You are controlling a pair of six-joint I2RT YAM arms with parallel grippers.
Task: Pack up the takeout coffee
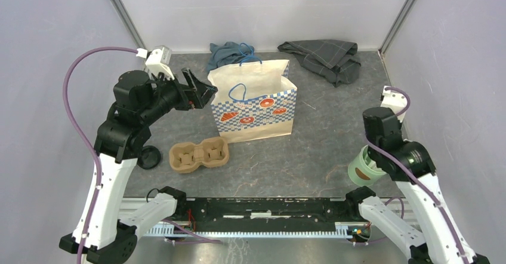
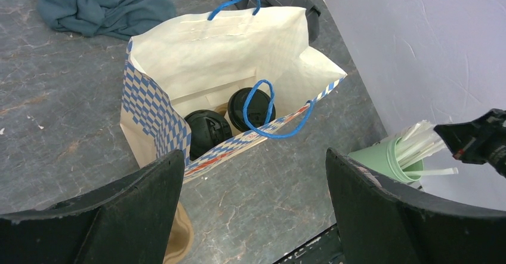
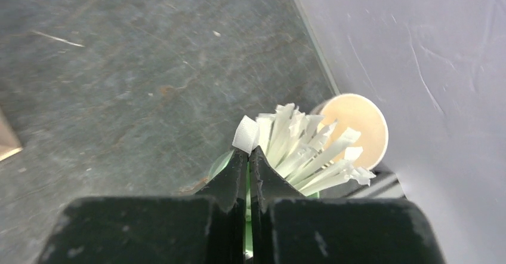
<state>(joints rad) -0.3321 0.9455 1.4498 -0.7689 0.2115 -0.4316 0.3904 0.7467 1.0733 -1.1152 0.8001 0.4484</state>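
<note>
Stick [image 3: 246,134] sits pinched in the clenched right gripper [image 3: 249,152] above the green cup [image 1: 360,171], likely for the bag [image 2: 221,55] of coffees [image 2: 206,131]; left gripper [image 2: 253,156] hangs released.

Blue-checked bag [image 1: 253,113], black lids [image 2: 206,131], white sticks [image 3: 310,146]
</note>
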